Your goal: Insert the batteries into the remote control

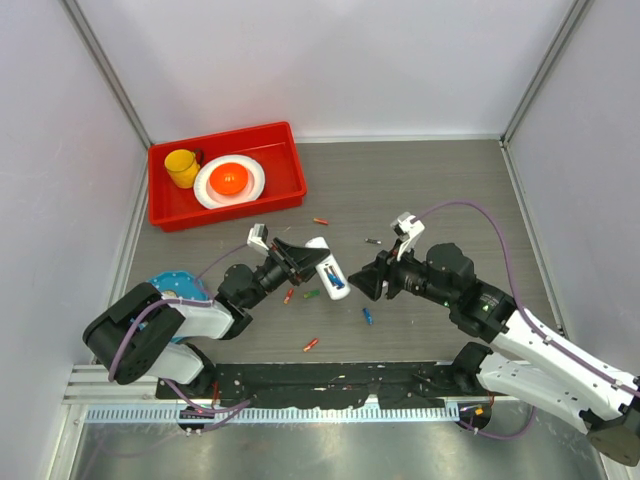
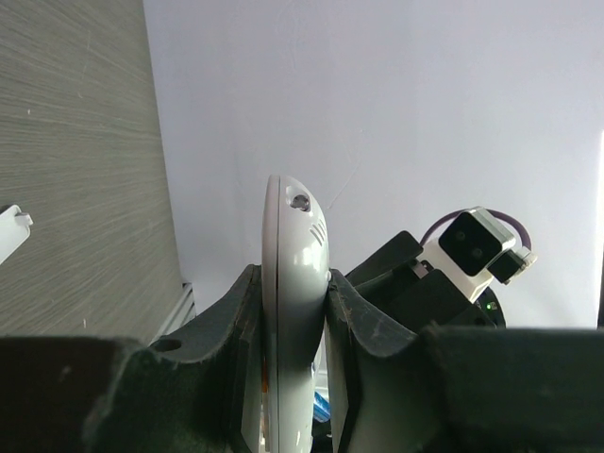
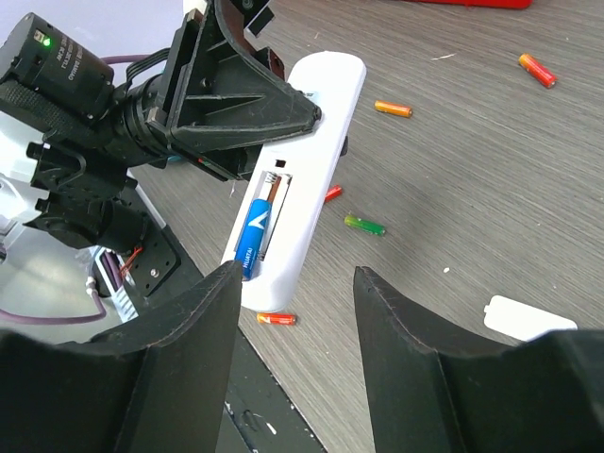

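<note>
My left gripper [image 1: 300,262] is shut on the white remote control [image 1: 328,268], held off the table with its open back toward the right arm. In the left wrist view the remote [image 2: 294,311] stands edge-on, clamped between the two fingers. A blue battery [image 3: 255,236] lies in the remote's [image 3: 316,160] open slot. My right gripper [image 3: 297,283] stands open and holds nothing, just short of the remote's near end. Loose batteries lie on the table: green [image 3: 364,225], orange [image 3: 393,109], orange [image 3: 276,319], blue [image 1: 367,316], dark [image 1: 373,241].
A short white cover piece [image 3: 528,318] lies flat on the table beside the right gripper. A red tray [image 1: 285,135] at the back left holds a yellow cup [image 1: 182,167] and a white plate [image 1: 250,185] with an orange bowl.
</note>
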